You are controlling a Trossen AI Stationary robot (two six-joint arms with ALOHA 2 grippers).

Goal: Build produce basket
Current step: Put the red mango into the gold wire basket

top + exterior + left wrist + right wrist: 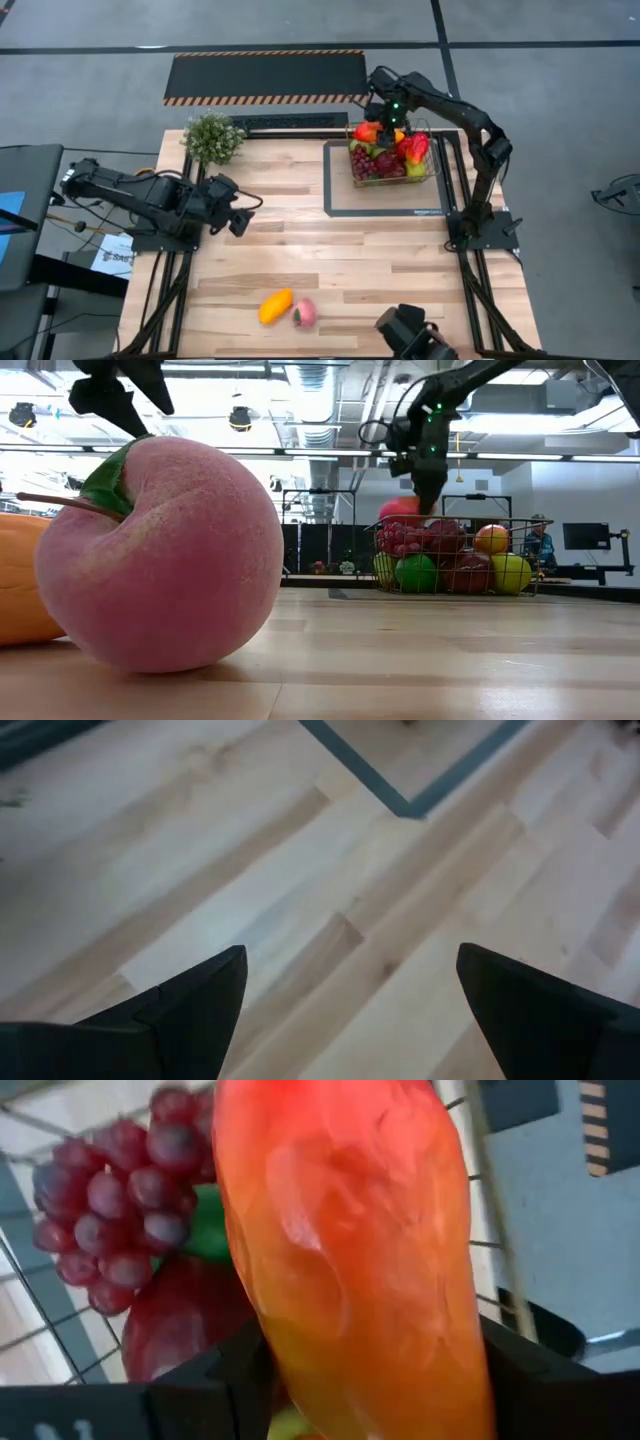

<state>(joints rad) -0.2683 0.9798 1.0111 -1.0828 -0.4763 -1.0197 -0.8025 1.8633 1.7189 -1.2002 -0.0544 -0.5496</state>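
The left gripper (240, 215) hovers with fingers spread and empty over bare pale wood planks of the table (300, 260), at the left side. A leafy potted plant (212, 137) stands at the far left corner. Near the front edge lie a yellow-orange mango (275, 306) and, touching it, a pink peach (304, 313). Farther right, a grey-framed mat (345, 205) carries the basket (432, 176), heaped with purple grapes (110, 1215), green, red and yellow fruit. The right gripper (383, 128) hangs over the basket's far left part, clamped on a red-orange mango (350, 1260). Beyond the table lies a striped black floor mat (265, 77); the low view shows ceiling lights and a person (541, 543) seated at the far right.
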